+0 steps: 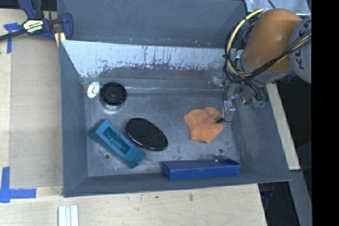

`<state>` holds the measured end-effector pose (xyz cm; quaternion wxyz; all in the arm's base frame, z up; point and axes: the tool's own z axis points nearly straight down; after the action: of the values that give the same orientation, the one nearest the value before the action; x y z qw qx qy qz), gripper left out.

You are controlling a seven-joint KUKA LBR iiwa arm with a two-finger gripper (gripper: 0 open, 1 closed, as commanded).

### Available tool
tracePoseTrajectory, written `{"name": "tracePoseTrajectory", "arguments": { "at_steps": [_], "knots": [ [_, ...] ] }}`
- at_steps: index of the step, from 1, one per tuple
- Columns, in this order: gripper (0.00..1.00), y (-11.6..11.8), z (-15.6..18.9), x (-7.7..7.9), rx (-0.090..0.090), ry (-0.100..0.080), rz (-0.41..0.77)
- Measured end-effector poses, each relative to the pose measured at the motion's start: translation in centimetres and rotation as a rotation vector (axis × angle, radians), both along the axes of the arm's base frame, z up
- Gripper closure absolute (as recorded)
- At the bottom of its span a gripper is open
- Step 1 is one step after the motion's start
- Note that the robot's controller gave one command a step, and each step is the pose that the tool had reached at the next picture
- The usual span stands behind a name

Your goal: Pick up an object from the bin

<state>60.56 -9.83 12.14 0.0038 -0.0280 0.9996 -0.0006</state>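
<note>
Way off to the left of the jaws there's a little white round thing (93,90) right up against a black round cap (113,93). A bit closer in, a light blue moulded block (116,143) lies slantwise with a black oval pad (146,133) just beside it. A dark blue bar (200,169) sits along the front wall, left of the jaws. The crumpled orange rag (202,124) lies just left of the gripper (226,116), whose tip is down at the rag's right edge. Honestly can't tell if the jaws are spread or pinching.
</note>
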Motion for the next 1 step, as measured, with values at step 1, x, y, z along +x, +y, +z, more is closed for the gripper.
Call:
{"name": "tracePoseTrajectory", "arguments": {
  "at_steps": [1],
  "knots": [
    [0.00, 0.44, -3.67, -0.43, 0.002, 0.012, 0.159]
  ]
}}
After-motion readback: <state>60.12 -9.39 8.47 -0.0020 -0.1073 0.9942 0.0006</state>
